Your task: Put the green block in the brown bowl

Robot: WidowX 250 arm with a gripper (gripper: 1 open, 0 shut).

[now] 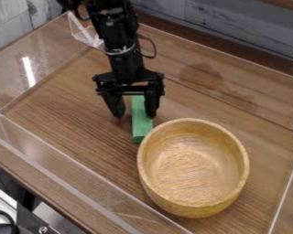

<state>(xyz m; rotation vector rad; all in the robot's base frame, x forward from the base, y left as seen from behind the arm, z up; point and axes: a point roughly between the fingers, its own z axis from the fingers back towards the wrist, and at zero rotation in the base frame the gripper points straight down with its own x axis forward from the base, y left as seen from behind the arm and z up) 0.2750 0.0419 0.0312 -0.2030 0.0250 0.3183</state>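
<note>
Pincer (135, 111) released, fingers apart, right over block (140, 121), or close to it; contact can't tell. Block on tabletop (63, 132), just beside bowl (193, 168), off its upper-left rim in view. Long axis runs up-down in view, roughly across finger spread, so closing should pinch its long sides.

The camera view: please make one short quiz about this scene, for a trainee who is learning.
1. True or false: the slim bright green block lies inside the round light-brown wooden bowl.
2. Fill in: the black two-fingered gripper stands ____ (open or shut).
3. Which is wider: A) the block, B) the bowl?

Key: 1 false; 2 open; 3 B.
</note>
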